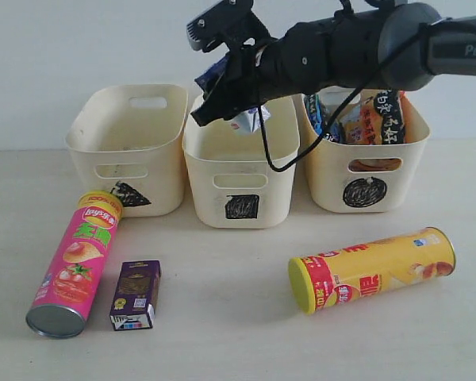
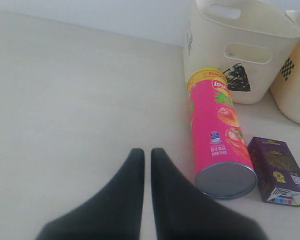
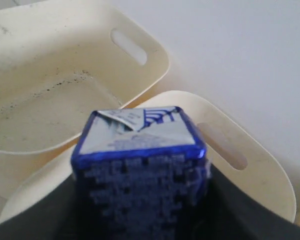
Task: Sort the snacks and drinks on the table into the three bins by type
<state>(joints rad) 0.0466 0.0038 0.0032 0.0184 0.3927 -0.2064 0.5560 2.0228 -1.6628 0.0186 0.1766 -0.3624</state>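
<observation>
My right gripper (image 1: 224, 100) is shut on the blue-and-white soft pack (image 1: 251, 119) (image 3: 140, 131) and holds it above the middle bin (image 1: 222, 163) (image 3: 262, 172), the one marked with a black square. My left gripper (image 2: 147, 153) is shut and empty, well above the table (image 2: 65, 100), beside the pink tube (image 2: 216, 137). In the exterior view the pink tube (image 1: 77, 260) lies at front left, the purple carton (image 1: 136, 294) right beside it, and the yellow tube (image 1: 373, 271) lies at front right. Orange-black (image 1: 385, 117) and blue-black (image 1: 319, 116) packets stand in the circle bin (image 1: 325, 178).
The triangle bin (image 1: 91, 151) (image 2: 210, 45) stands at back left with nothing visible in it, and its inside also shows in the right wrist view (image 3: 45, 100). The three bins stand side by side along the back wall. A black cable hangs from the right arm over the middle bin.
</observation>
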